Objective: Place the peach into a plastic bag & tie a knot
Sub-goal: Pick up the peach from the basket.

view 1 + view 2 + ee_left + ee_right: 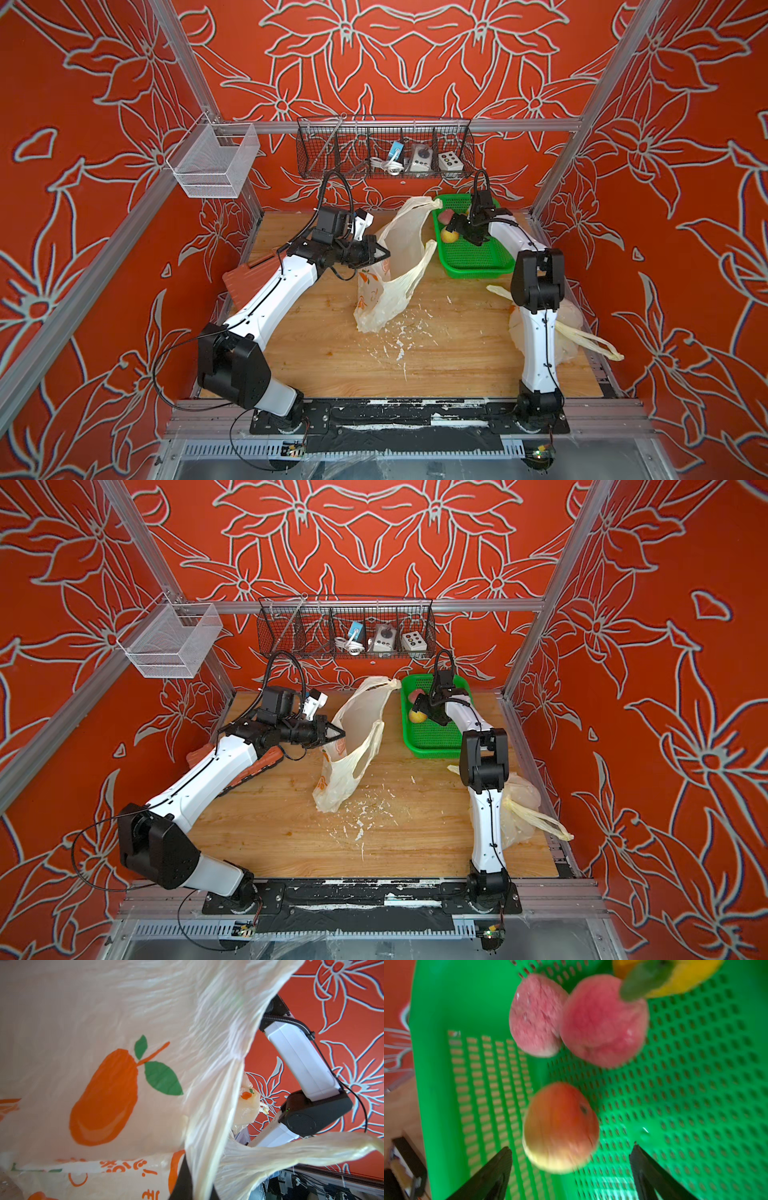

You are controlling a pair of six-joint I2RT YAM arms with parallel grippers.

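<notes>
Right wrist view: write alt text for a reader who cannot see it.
The open right gripper points at a round orange-yellow fruit lying in a green perforated basket. Beyond it two pink peaches touch each other, beside a partly cropped yellow fruit with a green leaf. The picture is blurred.

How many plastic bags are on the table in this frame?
2. The open bag stands centrally, its edge pinched by the left gripper; the second bag lies far right, partly behind the right arm. Others could be hidden.
</notes>
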